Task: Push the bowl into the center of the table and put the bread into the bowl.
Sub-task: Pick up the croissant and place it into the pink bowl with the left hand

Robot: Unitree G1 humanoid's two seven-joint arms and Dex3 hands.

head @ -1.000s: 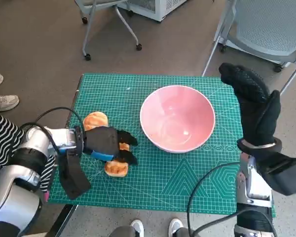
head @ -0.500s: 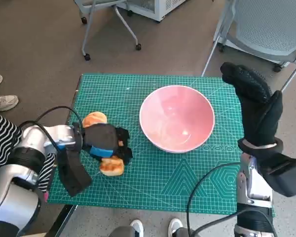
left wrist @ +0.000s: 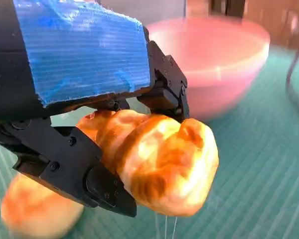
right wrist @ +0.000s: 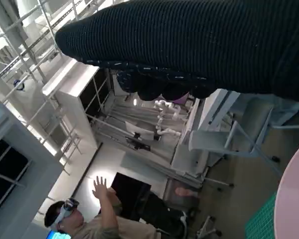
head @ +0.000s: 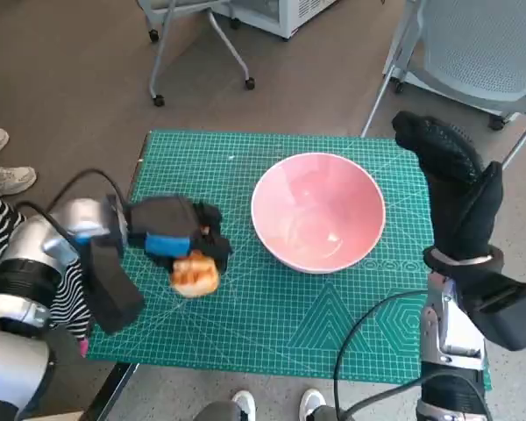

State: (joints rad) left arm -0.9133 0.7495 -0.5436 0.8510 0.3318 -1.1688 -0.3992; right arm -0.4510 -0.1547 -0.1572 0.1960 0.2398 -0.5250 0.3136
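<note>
The pink bowl (head: pixel 318 210) stands on the green cutting mat (head: pixel 333 324), right of the mat's middle. My left hand (head: pixel 171 230) hovers over the mat's left part and grips a golden bread roll (head: pixel 195 274), lifted clear of the mat. In the left wrist view the roll (left wrist: pixel 159 159) sits between the black fingers (left wrist: pixel 84 174), with the bowl (left wrist: pixel 224 59) just beyond it. A second roll (left wrist: pixel 35 211) lies on the mat under the hand. My gloved right hand (head: pixel 451 189) is raised upright at the bowl's right, holding nothing, and apart from the bowl.
Wheeled chairs (head: pixel 473 53) stand beyond the table's far edge. A person's shoes (head: pixel 4 162) and striped sleeve (head: pixel 0 232) are at the left, and feet (head: pixel 276 405) show at the near edge. A person (right wrist: pixel 84 219) appears in the right wrist view.
My left hand has closed on the nearer roll and lifted it off the mat, moving slightly toward the far side. The bowl and the right hand have stayed put.
</note>
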